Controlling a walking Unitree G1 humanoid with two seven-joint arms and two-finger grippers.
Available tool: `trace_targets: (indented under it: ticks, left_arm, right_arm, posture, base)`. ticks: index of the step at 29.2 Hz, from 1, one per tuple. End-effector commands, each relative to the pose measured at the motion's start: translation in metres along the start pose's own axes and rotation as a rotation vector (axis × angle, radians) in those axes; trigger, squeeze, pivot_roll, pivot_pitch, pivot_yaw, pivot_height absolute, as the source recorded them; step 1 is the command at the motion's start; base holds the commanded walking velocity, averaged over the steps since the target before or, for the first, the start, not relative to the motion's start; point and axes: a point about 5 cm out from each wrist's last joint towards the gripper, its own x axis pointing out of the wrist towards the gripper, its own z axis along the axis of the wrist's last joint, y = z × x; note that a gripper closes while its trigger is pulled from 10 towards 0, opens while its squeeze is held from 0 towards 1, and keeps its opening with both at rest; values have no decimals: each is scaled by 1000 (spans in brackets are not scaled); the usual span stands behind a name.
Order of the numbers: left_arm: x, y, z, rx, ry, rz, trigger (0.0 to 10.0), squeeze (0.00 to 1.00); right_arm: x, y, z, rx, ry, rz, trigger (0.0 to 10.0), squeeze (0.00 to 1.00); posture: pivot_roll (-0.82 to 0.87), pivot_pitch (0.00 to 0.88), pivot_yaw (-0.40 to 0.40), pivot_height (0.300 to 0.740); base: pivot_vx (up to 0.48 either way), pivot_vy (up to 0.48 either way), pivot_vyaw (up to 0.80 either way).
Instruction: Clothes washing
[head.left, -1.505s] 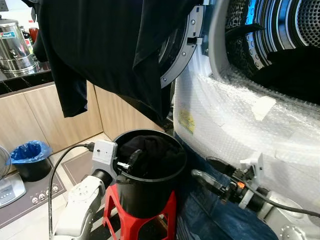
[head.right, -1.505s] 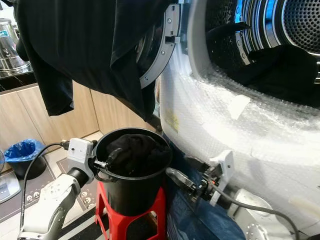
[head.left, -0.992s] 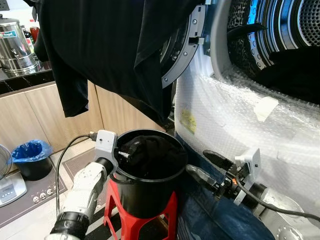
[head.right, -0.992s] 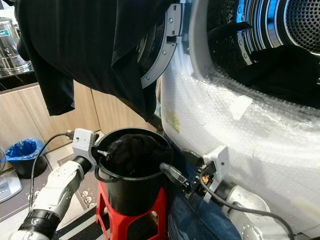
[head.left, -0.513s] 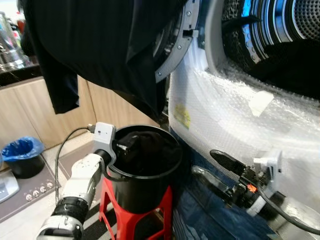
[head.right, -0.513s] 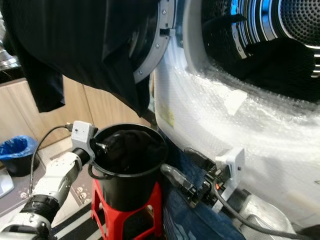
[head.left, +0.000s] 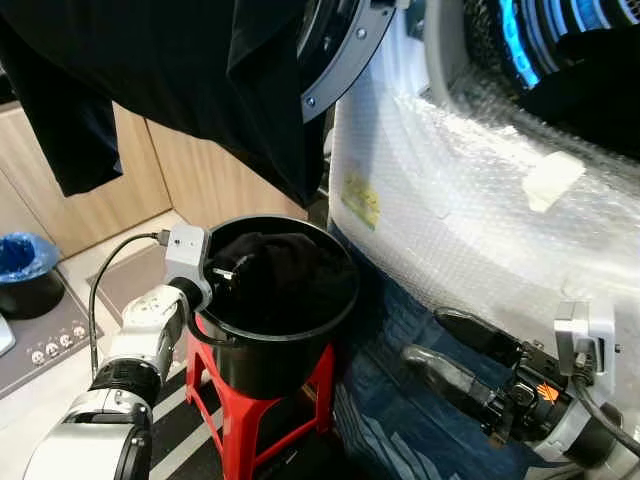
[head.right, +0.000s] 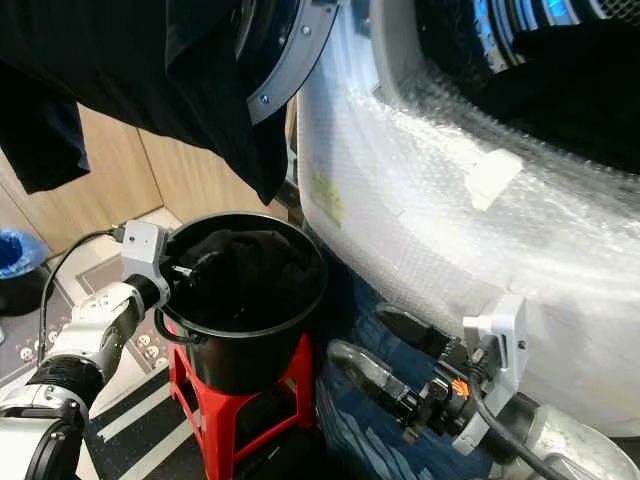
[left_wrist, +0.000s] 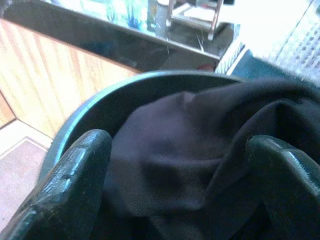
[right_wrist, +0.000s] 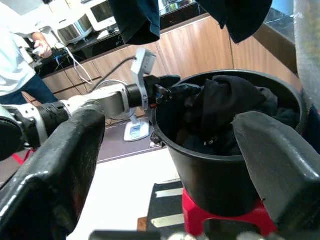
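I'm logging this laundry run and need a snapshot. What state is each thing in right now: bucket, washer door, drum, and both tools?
Bucket: upright on the red stool, dark clothes inside.
Washer door: open, dark garment draped over it.
Drum: dark laundry inside.
Left tool: open, at the bucket's rim over the clothes.
Right tool: open, low beside the bucket, holding nothing.

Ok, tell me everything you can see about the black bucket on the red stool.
The black bucket is round, smooth and plastic-looking, with a rolled rim and slightly tapered walls. It stands upright on a red stool, beside the bubble-wrapped washing machine. Crumpled dark clothes fill it nearly to the rim. The left gripper reaches over its rim, open around the cloth. The right gripper is open beside it, not touching.
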Motion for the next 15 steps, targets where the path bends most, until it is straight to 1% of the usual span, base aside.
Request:
trace_targets:
  ticks: [1, 3, 4, 5, 6, 11, 12, 13, 15]
  left_arm:
    - [3, -5, 2, 37, 9, -43, 10000, 0]
    - [4, -7, 2, 35, 8, -62, 10000, 0]
    - [7, -14, 5, 78, 2, -120, 10000, 0]
    - [7, -14, 5, 78, 2, -120, 10000, 0]
    - [9, -18, 7, 81, 3, -162, 10000, 0]
    - [11, -20, 9, 71, 4, -196, 10000, 0]
    - [11, -22, 8, 62, 5, -219, 10000, 0]
    - [11, -22, 8, 78, 7, -233, 10000, 0]
    - [10, -22, 7, 76, 9, -240, 10000, 0]
  right_arm:
    - [-6, 4, 2, -13, 15, -18, 10000, 0]
    - [-7, 5, 3, -10, 18, -23, 10000, 0]
    - [-9, 6, 3, -5, 21, -31, 10000, 0]
    - [-9, 6, 3, -5, 21, -31, 10000, 0]
    - [-10, 8, 5, 1, 22, -36, 10000, 0]
    - [-12, 8, 9, 0, 21, -45, 10000, 0]
    - [-13, 8, 10, 1, 21, -46, 10000, 0]
    - [-13, 8, 11, -1, 21, -47, 10000, 0]
    - [-13, 8, 12, -1, 22, -48, 10000, 0]
  posture:
    - [-237, 337, -91, 740]
    - [-240, 337, -92, 740]
    - [-247, 341, -94, 740]
    - [-247, 341, -94, 740]
    - [-254, 341, -94, 740]
    - [-265, 342, -98, 740]
    - [-266, 342, -99, 740]
    - [-267, 343, -100, 740]
    - [-268, 344, -102, 740]
  base:
    - [0, 0, 0]
    - [0, 0, 0]
    - [0, 0, 0]
    - [0, 0, 0]
    - [0, 0, 0]
    - [0, 0, 0]
    - [0, 0, 0]
    - [0, 0, 0]
    - [0, 0, 0]
